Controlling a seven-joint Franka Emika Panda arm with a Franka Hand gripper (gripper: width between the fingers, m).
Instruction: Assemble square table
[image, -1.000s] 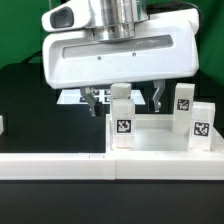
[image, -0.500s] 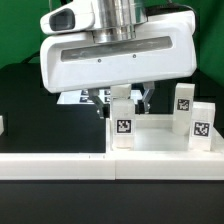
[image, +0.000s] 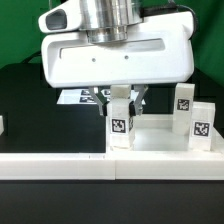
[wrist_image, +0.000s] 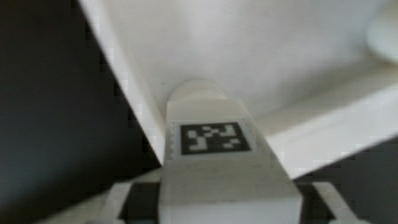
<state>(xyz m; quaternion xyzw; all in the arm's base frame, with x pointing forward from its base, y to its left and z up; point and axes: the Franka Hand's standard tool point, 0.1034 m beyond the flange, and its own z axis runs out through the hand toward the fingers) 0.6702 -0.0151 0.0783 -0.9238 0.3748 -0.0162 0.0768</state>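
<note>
A white leg (image: 120, 127) with a square tag stands upright at the exterior view's left corner of the white square tabletop (image: 160, 140). My gripper (image: 120, 100) hangs straight above it, with one finger on each side of the leg's top, shut on it. In the wrist view the same leg (wrist_image: 214, 138) fills the space between my gripper's (wrist_image: 217, 205) fingers, with the tabletop (wrist_image: 196, 40) behind it. Two more tagged legs (image: 184, 98) (image: 201, 122) stand at the tabletop's right side.
A long white rail (image: 60, 165) runs across the front, just before the tabletop. The marker board (image: 72, 97) lies on the black table behind the gripper. A small white part shows at the left edge (image: 2, 125).
The gripper has shifted slightly left over the leg. Its fingers have drawn in from wide open to the leg's sides.
</note>
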